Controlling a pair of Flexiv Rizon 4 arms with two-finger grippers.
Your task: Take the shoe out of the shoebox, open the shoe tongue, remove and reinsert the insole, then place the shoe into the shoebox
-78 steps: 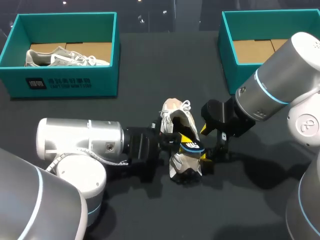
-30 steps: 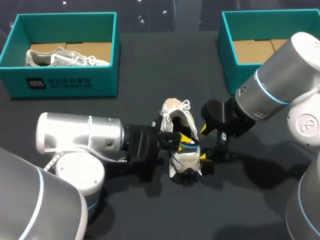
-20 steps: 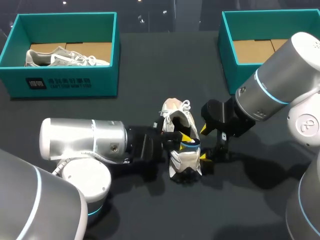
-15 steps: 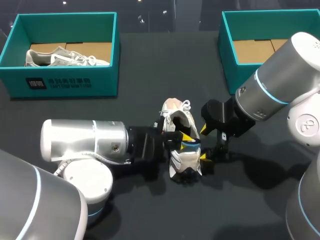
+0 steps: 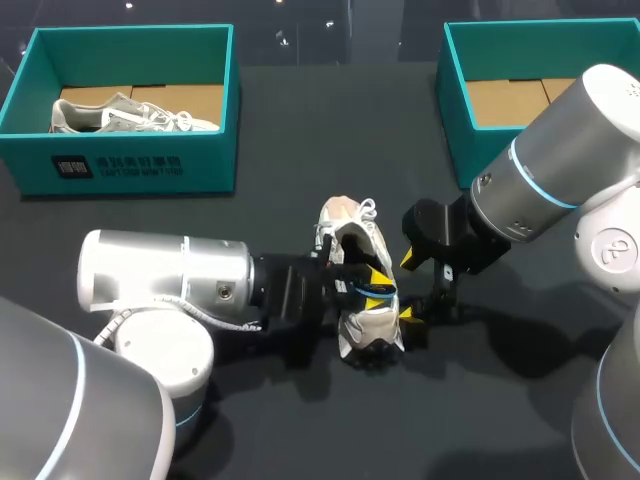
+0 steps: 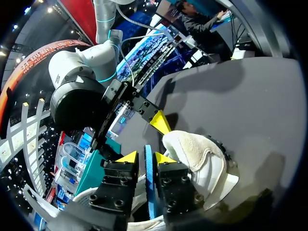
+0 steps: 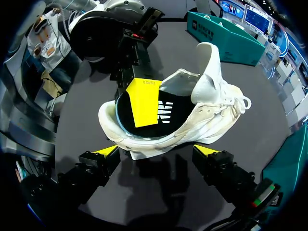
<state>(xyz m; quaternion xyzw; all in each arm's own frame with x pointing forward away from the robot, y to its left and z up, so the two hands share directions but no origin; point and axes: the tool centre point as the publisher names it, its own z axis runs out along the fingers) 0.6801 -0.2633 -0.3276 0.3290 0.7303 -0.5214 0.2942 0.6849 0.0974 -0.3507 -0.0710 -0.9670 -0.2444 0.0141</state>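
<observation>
- head view: your white shoe (image 5: 350, 228) lies on the dark table (image 5: 280, 190), out of both boxes and between your two arms. your left gripper (image 5: 376, 288) comes in from the left and sits at the shoe's opening. your right gripper (image 5: 405, 287) is just beside the shoe on its other side, fingers wide apart. the left shoebox (image 5: 130, 160) holds a second shoe (image 5: 120, 115). the right shoebox (image 5: 455, 120) shows a cardboard floor.
- left wrist view: your left fingers stand narrow, closing on the thin blue edge of the insole (image 6: 148, 187) from both sides but not yet pinching it. the shoe's padded heel collar is just beside them.
- right wrist view: your right fingers are spread wide and hold nothing. the shoe lies just ahead of them, its opening facing you and its tongue (image 7: 211, 62) standing up. one yellow left finger lies flat on the black insole inside the shoe.
</observation>
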